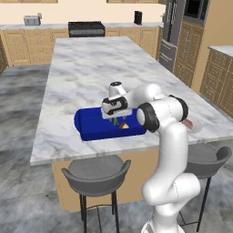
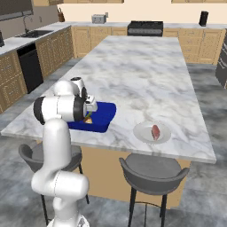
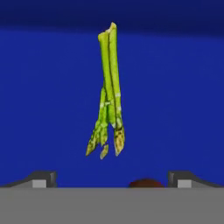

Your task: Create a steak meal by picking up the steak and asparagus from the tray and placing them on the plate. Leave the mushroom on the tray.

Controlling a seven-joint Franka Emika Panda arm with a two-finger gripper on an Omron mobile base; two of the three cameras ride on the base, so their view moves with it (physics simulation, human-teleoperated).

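Observation:
The asparagus (image 3: 109,96), a bundle of thin green stalks, lies on the floor of the deep-blue tray (image 3: 43,87), straight ahead of my open gripper (image 3: 113,181). Nothing is between the fingertips (image 3: 43,178). A reddish-brown edge of the mushroom (image 3: 146,183) peeks up at the bottom between them. From the base, the gripper (image 1: 116,119) hangs over the right part of the tray (image 1: 91,125), just above the asparagus (image 1: 116,122) and the mushroom (image 1: 124,126). The steak (image 2: 155,132) lies on the pale plate (image 2: 142,133), to the right of the tray (image 2: 104,116).
The tray and plate sit near the front edge of a long marble island (image 1: 91,68). Two grey stools (image 1: 96,175) stand below that edge. A stove (image 1: 86,28) and wooden cabinets line the far wall.

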